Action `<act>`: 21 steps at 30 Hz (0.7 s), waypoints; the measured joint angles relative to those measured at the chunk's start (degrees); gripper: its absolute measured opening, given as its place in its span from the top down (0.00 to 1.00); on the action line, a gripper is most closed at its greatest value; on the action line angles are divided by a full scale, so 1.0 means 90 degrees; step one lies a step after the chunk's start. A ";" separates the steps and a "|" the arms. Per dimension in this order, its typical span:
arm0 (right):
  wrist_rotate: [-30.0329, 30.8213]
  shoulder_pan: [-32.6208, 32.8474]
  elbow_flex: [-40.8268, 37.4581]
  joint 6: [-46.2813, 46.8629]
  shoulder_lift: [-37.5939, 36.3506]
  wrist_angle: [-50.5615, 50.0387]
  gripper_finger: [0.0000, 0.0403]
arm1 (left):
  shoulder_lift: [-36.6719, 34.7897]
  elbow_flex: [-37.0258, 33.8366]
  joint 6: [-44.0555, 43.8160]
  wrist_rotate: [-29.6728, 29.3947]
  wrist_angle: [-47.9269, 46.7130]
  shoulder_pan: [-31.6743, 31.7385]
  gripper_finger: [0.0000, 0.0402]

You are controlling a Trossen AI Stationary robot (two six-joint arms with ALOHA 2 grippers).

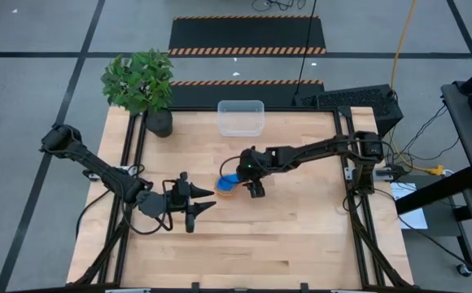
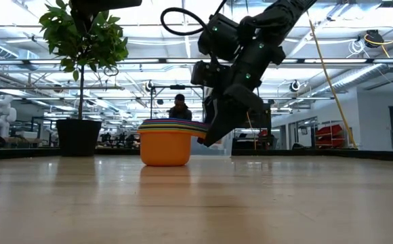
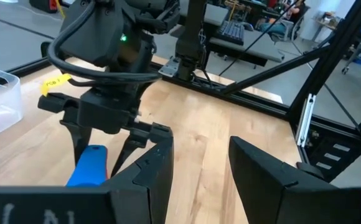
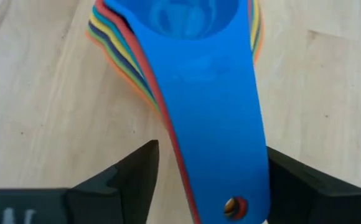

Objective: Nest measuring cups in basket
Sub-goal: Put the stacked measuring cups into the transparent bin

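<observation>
Measuring cups (image 1: 228, 186) sitting nested in 1 stack on the wooden surface (image 1: 301, 236), near the middle, orange cup outermost, blue one on top. The stacked handles (image 4: 218, 124) are fanning out toward the right arm, blue handle uppermost, red, yellow and green edges showing underneath.

Right hand (image 1: 253, 190) is sitting low at the stack, its 2 fingers (image 4: 127, 177) straddling the handles, 1 on each side. Wrist view is showing a gap between the left finger and the handle edges, so it is partly open and not gripping yet. In the low view the right hand (image 2: 218, 129) is angling down onto the handle side of the stack (image 2: 166, 142).

Basket (image 1: 241, 117) is standing at the far edge of the surface, well apart from the cups, nothing visible in it. Potted plant (image 1: 142, 85) is at the far left corner.

Left hand (image 1: 199, 202) is hovering near the front-left of the stack, fingers (image 3: 149, 168) partly open, holding nothing, pointing at the right hand.

A person (image 2: 179, 108) is sitting in the room behind.
</observation>
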 joint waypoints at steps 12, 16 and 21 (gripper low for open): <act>0.0004 0.0412 0.0000 0.0530 0.0000 -0.0003 0.52 | 0.0000 0.0002 0.0068 -0.0004 -0.0007 0.0000 0.60; 0.0005 0.0555 0.0000 0.0940 0.0000 -0.0017 0.50 | 0.0000 0.0002 0.0064 -0.0005 -0.0007 0.0000 0.60; 0.0421 0.0700 -0.0002 0.0972 0.0000 -0.0120 0.41 | 0.0000 0.0002 0.0070 -0.0005 -0.0010 0.0000 0.60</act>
